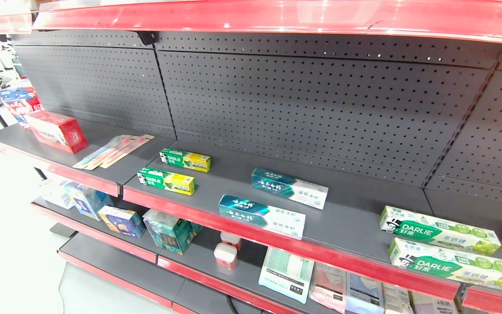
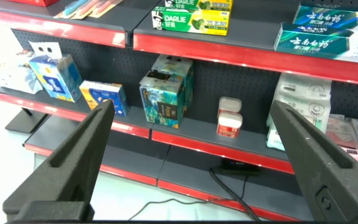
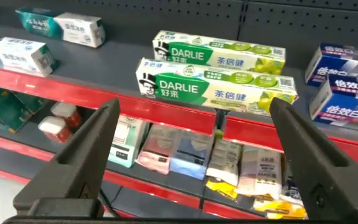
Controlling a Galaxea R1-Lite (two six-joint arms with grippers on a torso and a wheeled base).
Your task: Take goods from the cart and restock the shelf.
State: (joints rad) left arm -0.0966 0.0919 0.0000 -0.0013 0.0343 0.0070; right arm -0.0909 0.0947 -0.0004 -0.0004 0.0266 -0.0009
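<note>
The shelf (image 1: 355,205) is being faced front-on and is thinly stocked. Two small green-and-yellow boxes (image 1: 166,180) are lying toward its left, two teal toothpaste boxes (image 1: 261,216) at the middle and two long green toothpaste boxes (image 1: 438,230) at the right, with bare board between the groups. The left gripper (image 2: 192,106) is being held wide open and empty before the lower shelves. The right gripper (image 3: 195,102) — equally wide, nothing in it — is being held in front of the long green boxes. By this judgement, a pick from the cart is being called for first. Each box is best gripped across its narrow sides and set beside its like — parallel to the red edge strip (image 1: 342,258), with the front row left unnudged.
</note>
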